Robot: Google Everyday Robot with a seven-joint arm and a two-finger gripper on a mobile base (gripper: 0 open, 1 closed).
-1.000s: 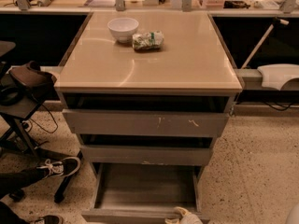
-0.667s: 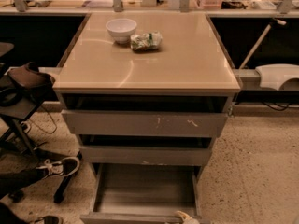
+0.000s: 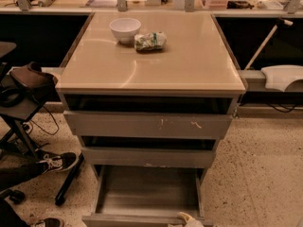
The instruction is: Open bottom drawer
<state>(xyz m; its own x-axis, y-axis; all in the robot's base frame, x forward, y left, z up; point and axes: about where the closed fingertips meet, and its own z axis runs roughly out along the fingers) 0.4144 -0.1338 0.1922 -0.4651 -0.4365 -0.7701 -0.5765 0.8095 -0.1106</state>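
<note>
Grey laminate cabinet (image 3: 71,98), three handleless fronts, and the bottom drawer (image 3: 147,195) is the one sticking well out toward the camera. You can look straight down into its shallow grey box, and it looks empty from here. I'd call the job basically done.

What could go wrong from here: mostly overdoing it. If the pull carries on much further, the box could hit the end of its runners and either jerk the whole cabinet or come off the rails. A jolt like that would also rattle the white bowl (image 3: 125,29) and the green-and-white packet (image 3: 150,41) sitting just beside each other on the tan surface (image 3: 189,65). Someone's sneaker (image 3: 56,162) is on the floor off to the left, near the cabinet but clear of the drawer's path, so I'm less worried about that.

The top drawer (image 3: 118,125), the one with white scuffs, and the middle drawer (image 3: 149,157) each show a dark gap above them but sit far less out than the bottom one.

The hand (image 3: 186,217): only a pale sliver pokes in at the very bottom edge, right at the drawer's front lip. It seems to be touching or hooked on that lip, but honestly I can't tell if its fingers are apart or together.
</note>
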